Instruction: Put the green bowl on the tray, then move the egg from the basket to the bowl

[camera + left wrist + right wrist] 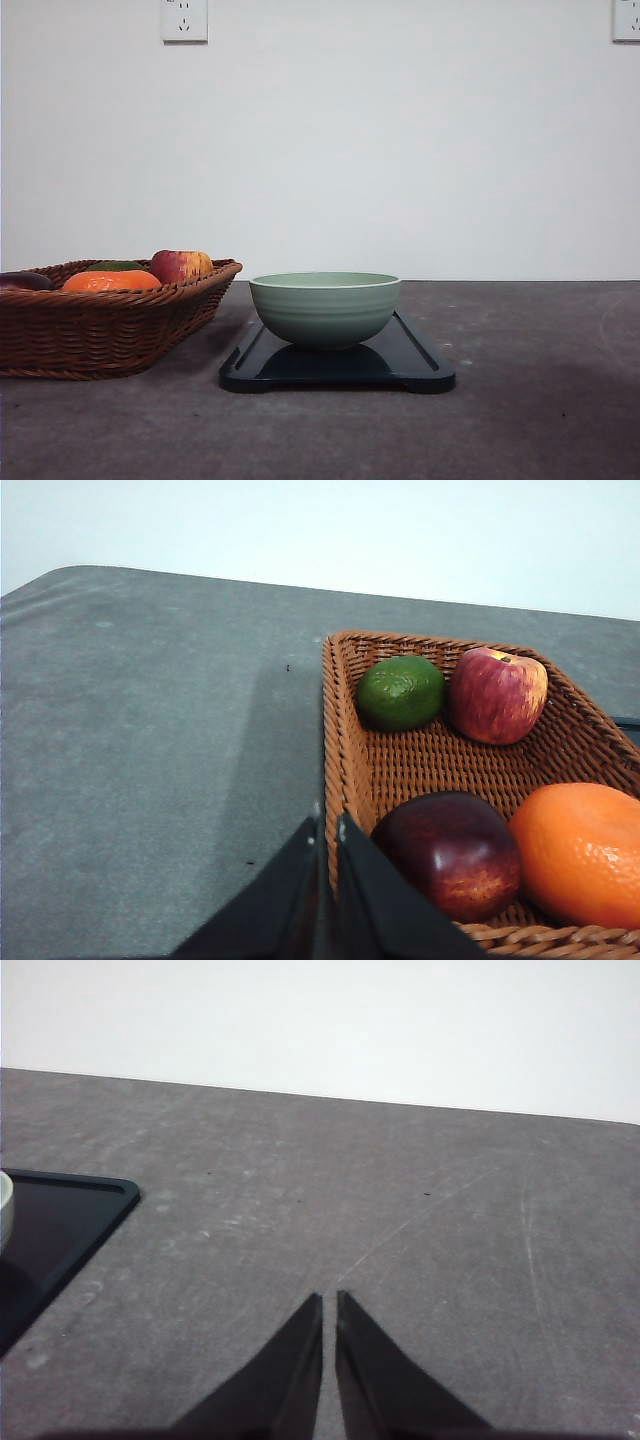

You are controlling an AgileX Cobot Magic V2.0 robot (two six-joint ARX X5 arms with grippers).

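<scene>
The green bowl (325, 308) stands upright in the middle of the dark tray (420, 370); a sliver of its rim (4, 1205) and a corner of the tray (60, 1220) appear in the right wrist view. The wicker basket (100, 330) sits left of the tray. The egg is hidden or out of view. My left gripper (327, 830) is shut and holds nothing, its tips over the basket's near rim (340, 730). My right gripper (329, 1300) is shut and holds nothing, over bare table to the right of the tray.
In the basket lie a green lime (401, 692), a red-yellow apple (497, 695), a dark red fruit (450, 852) and an orange (580, 852). The grey table (400, 1210) runs to a white wall behind.
</scene>
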